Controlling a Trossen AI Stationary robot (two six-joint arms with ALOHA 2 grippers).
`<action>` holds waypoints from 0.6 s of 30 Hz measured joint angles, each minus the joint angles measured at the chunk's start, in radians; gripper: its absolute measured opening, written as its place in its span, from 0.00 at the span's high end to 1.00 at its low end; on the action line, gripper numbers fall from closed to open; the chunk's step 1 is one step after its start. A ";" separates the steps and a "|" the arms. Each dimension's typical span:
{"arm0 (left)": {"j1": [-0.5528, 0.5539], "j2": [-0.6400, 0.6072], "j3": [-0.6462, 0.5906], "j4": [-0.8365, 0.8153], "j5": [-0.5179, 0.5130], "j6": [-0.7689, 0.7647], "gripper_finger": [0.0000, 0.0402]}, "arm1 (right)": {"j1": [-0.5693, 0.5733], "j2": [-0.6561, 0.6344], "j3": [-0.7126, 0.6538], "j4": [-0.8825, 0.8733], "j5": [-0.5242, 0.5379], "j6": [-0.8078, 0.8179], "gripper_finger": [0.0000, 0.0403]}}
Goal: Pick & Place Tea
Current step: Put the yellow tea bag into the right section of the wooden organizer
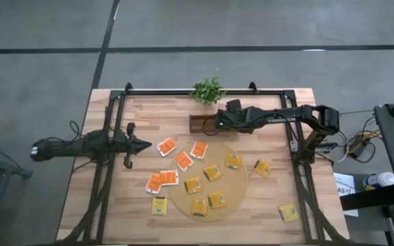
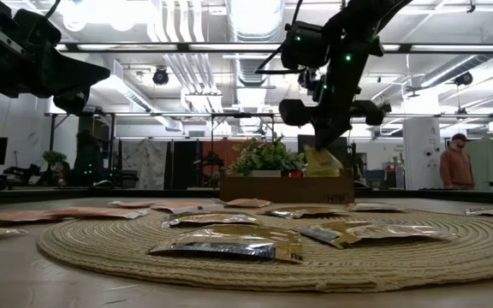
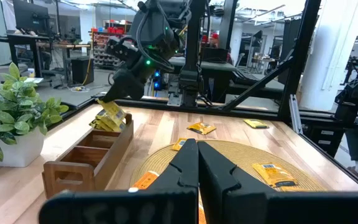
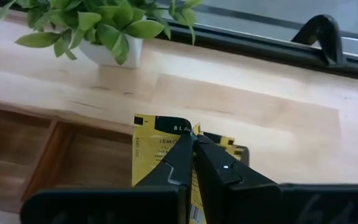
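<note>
My right gripper (image 1: pixel 209 126) hangs over the right end of a wooden compartment box (image 1: pixel 198 125), shut on a yellow tea packet (image 4: pixel 157 146). More tea lies flat on and around the round woven mat (image 1: pixel 239 183): several yellow packets (image 1: pixel 213 172) on it, several orange-red ones (image 1: pixel 183 160) at its left. Other yellow packets (image 1: pixel 263 167) lie to its right. My left gripper (image 1: pixel 146 145) waits shut at the table's left side, level and above the wood, touching nothing. My right gripper pinches the yellow packet's upper part (image 4: pixel 185 140) between its two fingers (image 4: pixel 219 168). The fingers slant down from the table's right side. The packet (image 3: pixel 110 115) hangs below them, tilted, with its lower end at the rim of the box's right-end compartment (image 3: pixel 120 127).
A small green plant in a white pot (image 1: pixel 208 89) stands just beyond the box at the far edge. A dark frame rail (image 4: pixel 272 53) runs along that edge. A person (image 2: pixel 456 167) stands in the room behind the table. Bare wood lies near the front edge.
</note>
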 joint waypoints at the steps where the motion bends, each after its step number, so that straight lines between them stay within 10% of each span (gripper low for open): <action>1: 0.000 0.000 0.000 0.000 0.000 0.000 1.00 | 0.000 0.000 -0.005 0.004 -0.003 0.000 0.97; 18: 0.000 0.000 0.000 0.000 0.000 0.000 1.00 | 0.000 0.006 -0.049 0.038 0.047 0.010 0.97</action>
